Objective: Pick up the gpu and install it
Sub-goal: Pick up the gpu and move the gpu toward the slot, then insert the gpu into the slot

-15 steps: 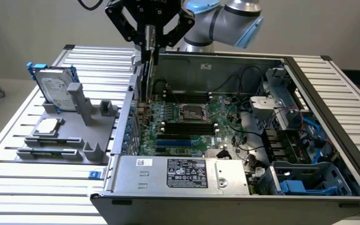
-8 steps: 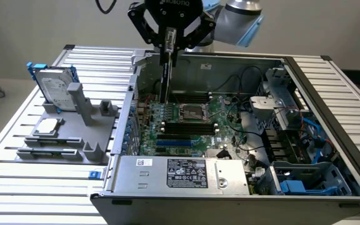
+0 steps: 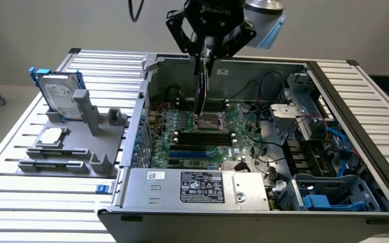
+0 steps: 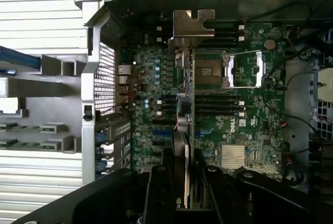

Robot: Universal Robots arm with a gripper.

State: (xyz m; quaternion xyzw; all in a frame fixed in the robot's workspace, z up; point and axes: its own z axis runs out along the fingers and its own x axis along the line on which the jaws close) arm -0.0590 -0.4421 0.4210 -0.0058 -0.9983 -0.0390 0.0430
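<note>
My tool (image 4: 188, 182) is squeezed shut on the gpu (image 4: 192, 31). The card hangs on its edge, just above the motherboard (image 4: 260, 125) inside the open computer case (image 3: 248, 71). I think it is best to hold the card straight, line it up with a slot and go down slowly.

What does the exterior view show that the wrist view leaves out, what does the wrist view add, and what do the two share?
Exterior view: the labelled power supply and the blue drive cage, both nearest the camera. Wrist view: the gpu seen edge on, its notched silver bracket facing the lens, and the Dell logo. Shared: the tool shut on the gpu, which hangs on edge over the green motherboard.
</note>
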